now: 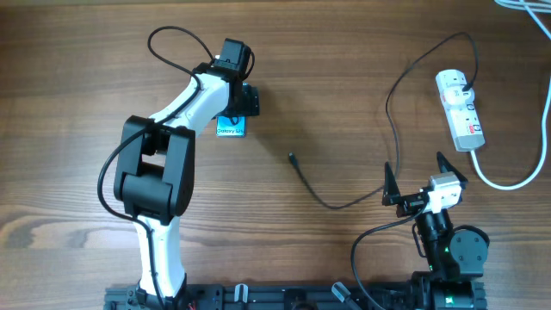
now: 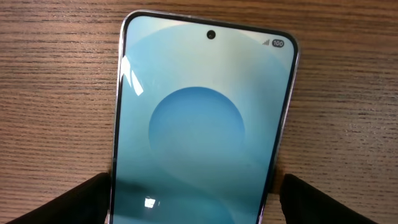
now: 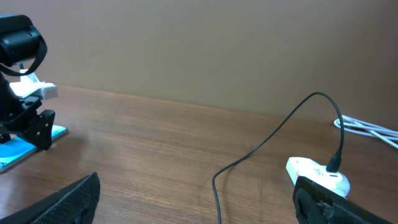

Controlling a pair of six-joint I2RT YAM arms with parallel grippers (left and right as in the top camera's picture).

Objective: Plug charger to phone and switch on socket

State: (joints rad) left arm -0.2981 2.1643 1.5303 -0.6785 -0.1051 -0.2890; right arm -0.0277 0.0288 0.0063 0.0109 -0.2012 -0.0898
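Note:
The phone (image 1: 231, 128) lies flat on the table, mostly under my left gripper (image 1: 244, 100). In the left wrist view its teal screen (image 2: 199, 118) fills the middle of the frame. My left gripper (image 2: 196, 208) is open, one finger on each side of the phone's lower part. The charger cable (image 1: 323, 200) runs from a plug in the socket (image 1: 461, 112) across the table to its loose tip (image 1: 292, 157) mid-table. My right gripper (image 1: 420, 176) is open and empty above the cable; in the right wrist view (image 3: 199, 208) the cable (image 3: 261, 146) and socket (image 3: 311, 171) lie ahead.
The socket's thick white cord (image 1: 516, 181) loops to the table's right edge and also shows in the right wrist view (image 3: 373, 129). The left arm and the phone (image 3: 25, 146) appear at the far left of the right wrist view. A plain wall stands behind the table.

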